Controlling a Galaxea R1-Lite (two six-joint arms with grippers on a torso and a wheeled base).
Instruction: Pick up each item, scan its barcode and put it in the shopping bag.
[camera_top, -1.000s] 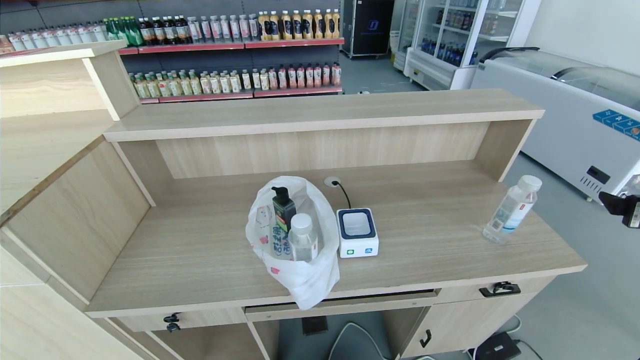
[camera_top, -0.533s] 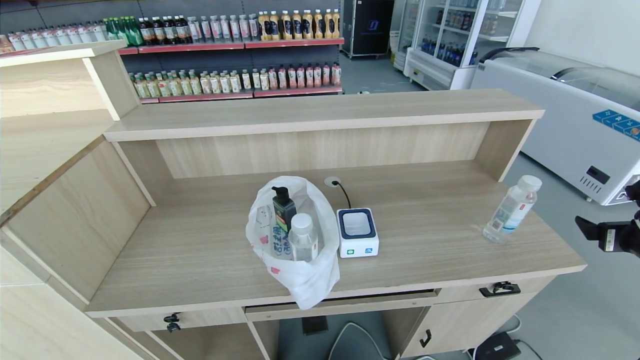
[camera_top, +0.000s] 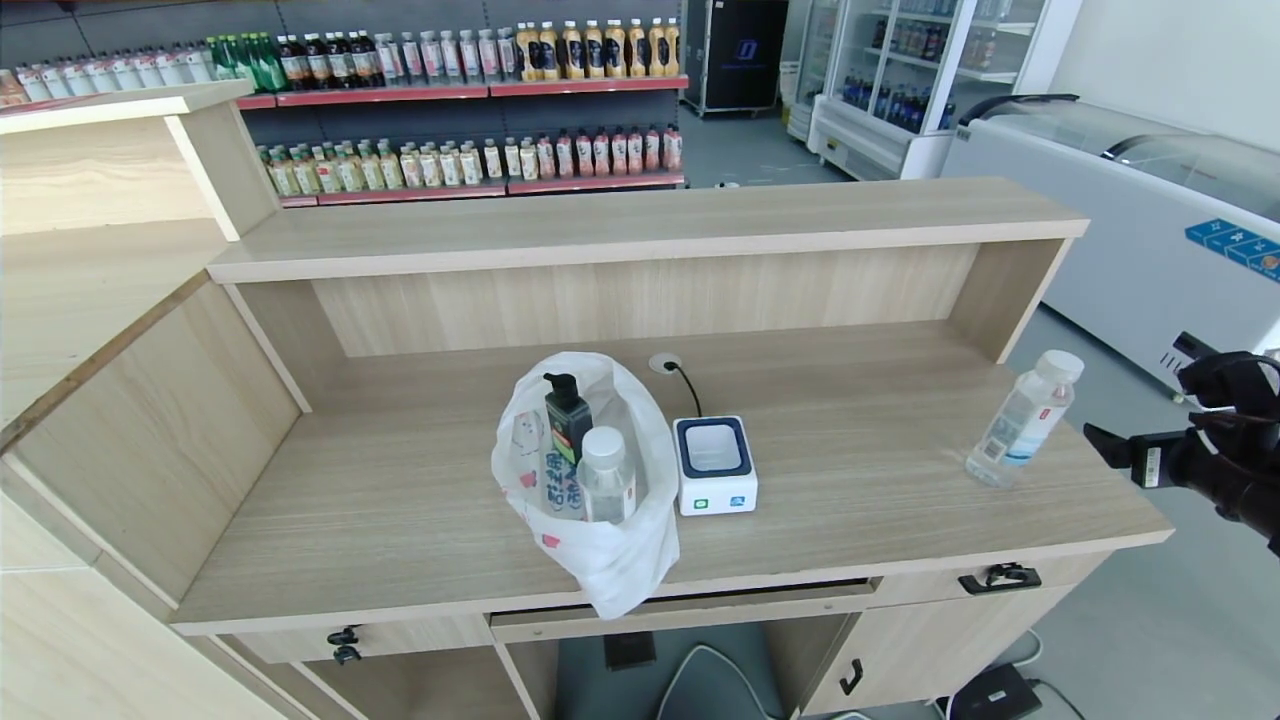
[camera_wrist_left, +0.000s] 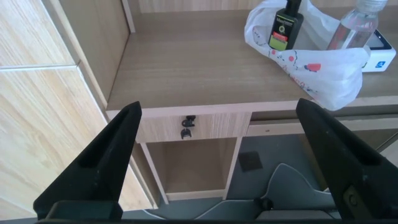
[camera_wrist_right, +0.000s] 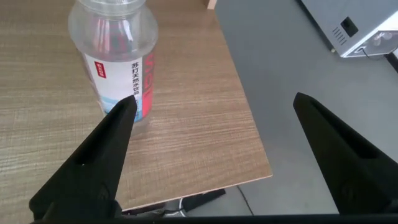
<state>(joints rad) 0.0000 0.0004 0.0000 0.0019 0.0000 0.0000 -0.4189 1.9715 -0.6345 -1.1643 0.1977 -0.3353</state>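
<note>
Right tool (camera_wrist_right: 214, 102), spread wide, has come in from the right toward the wood-grain bench (camera_top: 850, 440). Crinkly white bag (camera_top: 610, 560) at its middle half hides a pump bottle (camera_top: 568, 415); clear water bottle (camera_top: 1020, 425) stands far right. Left tool (camera_wrist_left: 217, 107) spread wide.

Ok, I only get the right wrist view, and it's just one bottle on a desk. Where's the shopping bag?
Observer: The shopping bag stands on the counter, just left of the scanner, well away from your water bottle.
Operator: Is stuff in it?
Observer: Yes, a dark pump bottle and a clear capped bottle.
Operator: What's the other arm doing?
Observer: The left gripper is open and empty, in front of the left drawer.
</note>
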